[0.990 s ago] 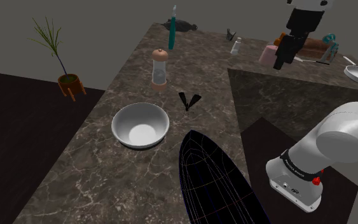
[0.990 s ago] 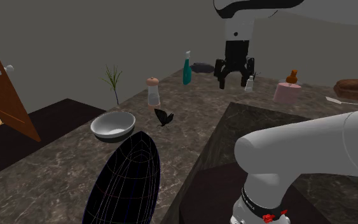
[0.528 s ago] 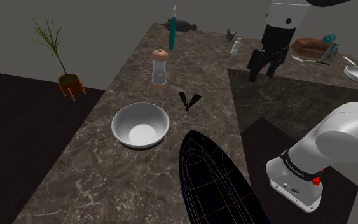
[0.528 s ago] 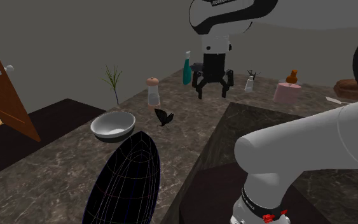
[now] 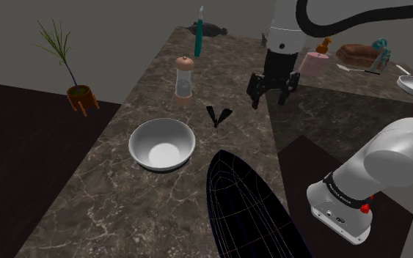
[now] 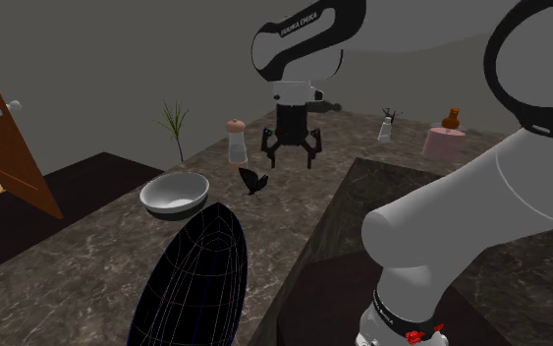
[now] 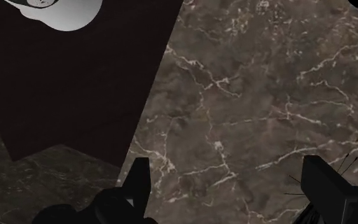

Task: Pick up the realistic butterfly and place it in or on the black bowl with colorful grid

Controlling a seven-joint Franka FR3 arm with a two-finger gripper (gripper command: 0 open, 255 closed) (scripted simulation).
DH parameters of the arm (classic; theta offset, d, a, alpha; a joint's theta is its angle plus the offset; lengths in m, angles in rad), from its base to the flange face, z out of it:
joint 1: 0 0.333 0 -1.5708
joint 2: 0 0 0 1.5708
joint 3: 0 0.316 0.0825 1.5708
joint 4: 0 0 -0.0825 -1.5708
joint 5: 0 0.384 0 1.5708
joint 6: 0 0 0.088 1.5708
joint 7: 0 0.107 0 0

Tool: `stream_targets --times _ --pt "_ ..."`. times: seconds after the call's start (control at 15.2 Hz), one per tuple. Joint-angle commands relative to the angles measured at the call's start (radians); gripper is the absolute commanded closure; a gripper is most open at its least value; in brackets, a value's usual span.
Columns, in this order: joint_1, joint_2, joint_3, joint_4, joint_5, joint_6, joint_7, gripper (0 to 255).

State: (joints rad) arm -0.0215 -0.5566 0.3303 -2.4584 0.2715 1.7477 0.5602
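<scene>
We see the gripper (image 5: 272, 94) hanging fingers-down over the dark marble counter (image 5: 146, 212). Its two black fingers (image 7: 136, 186) are spread wide, with only veined stone showing between them, so it holds nothing.

The butterfly (image 5: 218, 116), small and black with its wings raised, sits on the counter. It is just to the shoulder view's left of the gripper, a little nearer, and apart from it. The stretch between the two is plain stone. The black bowl (image 5: 247, 209), lined with a thin coloured grid, rises at the near end of the counter, nearer than the butterfly.

A white bowl (image 5: 162, 144) rests left of the butterfly and slightly nearer, beside the black bowl's far rim. A brown-capped grinder (image 5: 184, 78) stands upright farther off on the left. A teal spray bottle (image 5: 199, 33) stands at the far end. A pink pot (image 5: 313, 62) sits on the counter's right-hand branch, beyond the arm.

The gripper hangs close to the inner corner where that branch meets the long run. In the wrist view the counter's edge runs slantwise beside one finger, with dark floor (image 7: 69, 95) beyond it. At the shoulder view's left, the counter ends above dark floor where a potted plant (image 5: 76, 88) stands. The widest open stone lies nearer than the white bowl, to the left of the black bowl.
</scene>
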Motion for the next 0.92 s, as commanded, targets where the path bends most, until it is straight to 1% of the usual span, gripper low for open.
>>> stream_targets --times 0.0,0.2,0.4,0.53,0.73,0.86 --pt "-0.01 0.076 0.047 0.028 0.017 0.052 0.087 0" --pt "-0.026 0.189 0.109 0.071 0.024 0.126 0.211 0" --pt "-0.043 0.313 0.163 0.125 0.008 0.197 0.34 0" --pt "-0.052 0.401 0.192 0.168 -0.015 0.241 0.429 0" --pt "-0.056 0.539 0.221 0.241 -0.069 0.299 0.567 0" --pt "-0.051 0.55 0.221 0.235 -0.073 0.315 0.574 0"
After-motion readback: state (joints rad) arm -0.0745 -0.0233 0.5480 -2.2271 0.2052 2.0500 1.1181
